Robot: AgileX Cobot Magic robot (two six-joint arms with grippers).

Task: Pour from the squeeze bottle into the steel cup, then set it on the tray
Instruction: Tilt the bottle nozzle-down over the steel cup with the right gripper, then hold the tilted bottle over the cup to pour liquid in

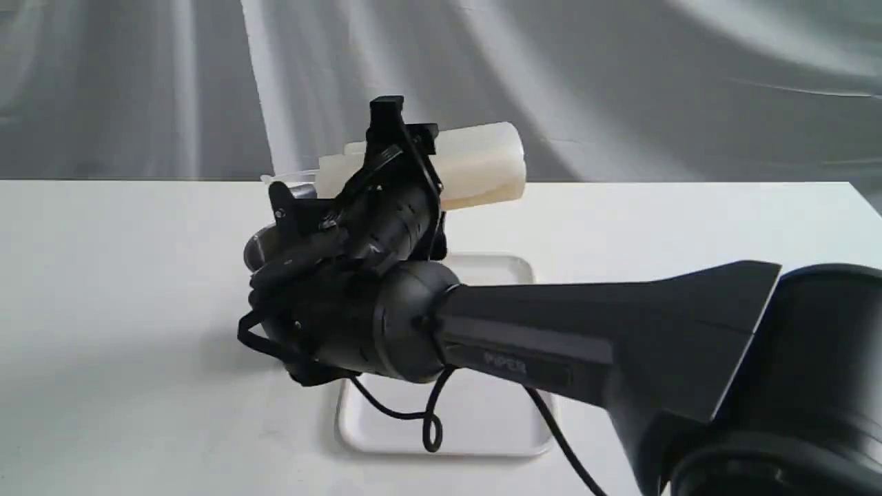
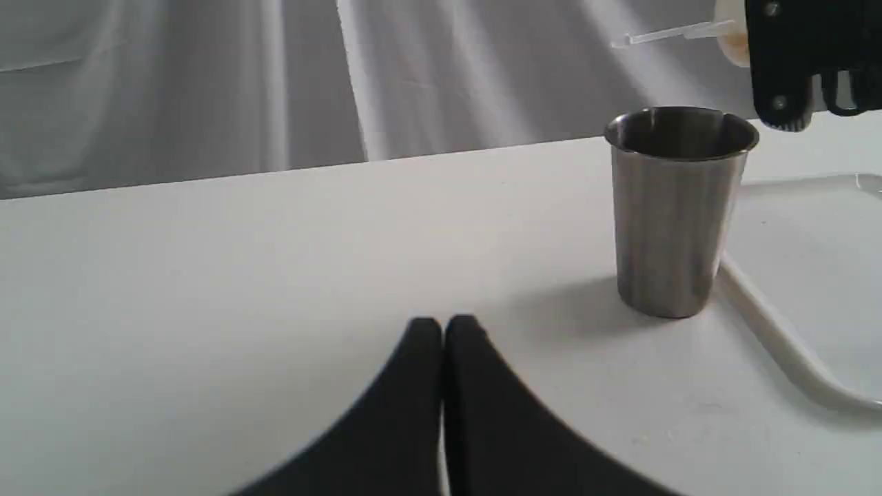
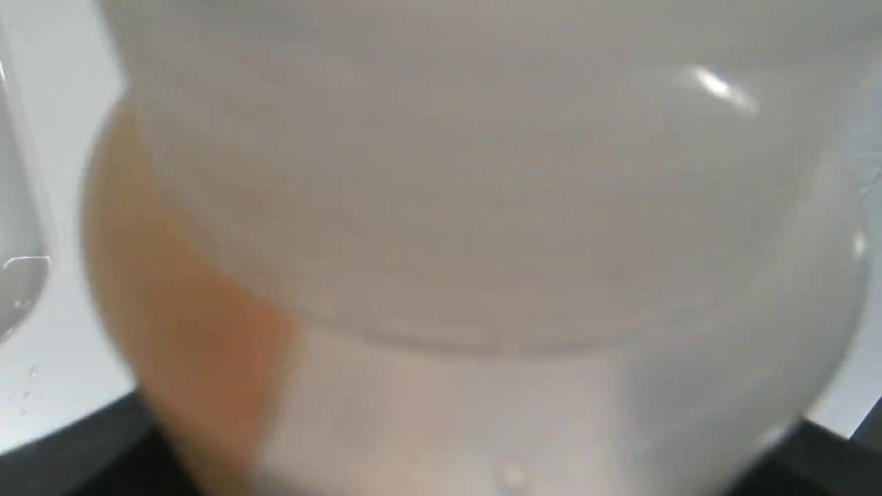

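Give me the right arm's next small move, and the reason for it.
Probably tip the squeeze bottle so its nozzle points slightly further down toward the steel cup. The right pincer holds the bottle almost level above the cup, amber liquid lies inside it, and no stream shows leaving the nozzle, so pouring seems not yet done.

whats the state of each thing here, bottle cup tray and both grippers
steel cup, upright on the table beside the tray
squeeze bottle, tipped about level, nozzle toward the cup, no stream visible
tray, flat on the table
left gripper, fingers shut, holding nothing
right gripper, shut on the squeeze bottle
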